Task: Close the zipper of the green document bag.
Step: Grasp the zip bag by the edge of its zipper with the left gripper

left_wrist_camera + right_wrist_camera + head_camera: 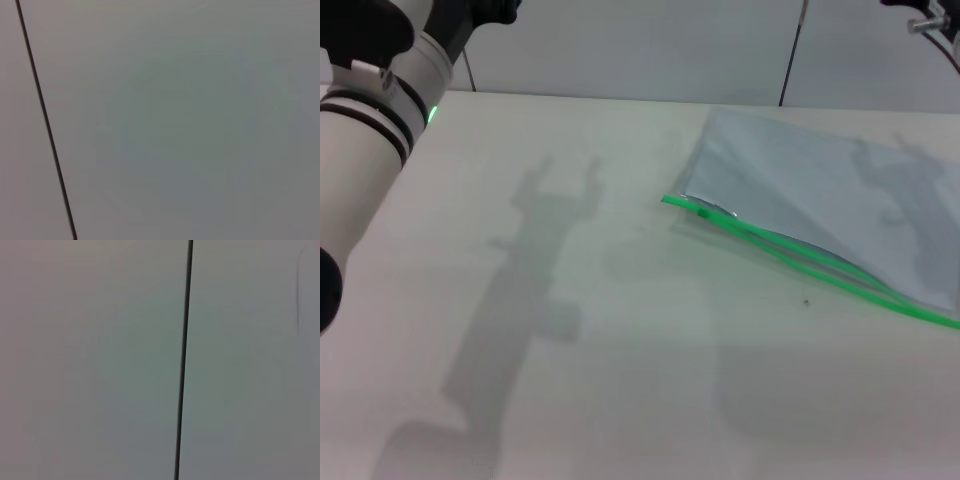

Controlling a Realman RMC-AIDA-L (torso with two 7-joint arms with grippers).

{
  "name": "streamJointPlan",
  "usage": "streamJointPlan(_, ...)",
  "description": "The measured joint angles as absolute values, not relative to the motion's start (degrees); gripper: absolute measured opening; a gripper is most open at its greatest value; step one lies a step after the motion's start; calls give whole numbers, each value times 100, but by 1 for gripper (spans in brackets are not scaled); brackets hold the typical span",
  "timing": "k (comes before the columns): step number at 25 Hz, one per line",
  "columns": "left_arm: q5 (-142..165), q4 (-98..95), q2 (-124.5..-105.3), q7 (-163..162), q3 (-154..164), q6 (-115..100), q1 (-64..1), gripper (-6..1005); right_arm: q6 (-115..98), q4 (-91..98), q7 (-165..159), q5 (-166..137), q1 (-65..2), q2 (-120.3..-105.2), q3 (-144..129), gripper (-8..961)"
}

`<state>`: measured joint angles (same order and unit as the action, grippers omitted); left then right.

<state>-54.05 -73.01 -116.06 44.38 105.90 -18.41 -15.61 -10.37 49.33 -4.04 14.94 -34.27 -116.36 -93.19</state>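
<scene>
The green document bag (pixel 820 190) lies flat on the right side of the white table, a translucent bluish-grey pouch. Its bright green zipper (pixel 790 248) runs along the near edge, from mid-table out past the right border. The two green strips stand apart along the middle. A small clear-grey slider (pixel 704 208) sits near the zipper's left end. My left arm (pixel 370 120) is raised at the upper left, far from the bag. Only a scrap of my right arm (pixel 932 20) shows at the top right corner. Neither gripper's fingers are visible, and both wrist views show only a plain pale surface.
The table (pixel 620 350) is white, with its far edge against a pale wall. A gripper-shaped shadow (pixel 560 200) falls on the table left of the bag. A thin dark line (pixel 45 120) crosses the left wrist view, and a similar dark line (pixel 184 360) crosses the right wrist view.
</scene>
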Motion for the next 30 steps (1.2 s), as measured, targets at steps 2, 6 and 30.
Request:
streamJointPlan(2, -5406, -7286, -11604, 4416, 10590, -1847, -1564, 665, -1037, 4897, -404, 1494, -3457, -11638, -9330, 572)
streamJointPlan(6, -5404, -7285, -11605, 4411, 10591, -1859, -1566, 665, -1037, 4879, -405, 1494, -3470, -11645, -9332, 572)
streamJointPlan(30, -5391, -7203, -11576, 4412, 10625, -1852, -1636, 662, -1037, 4878, -404, 1494, -3494, -11646, -9353, 573)
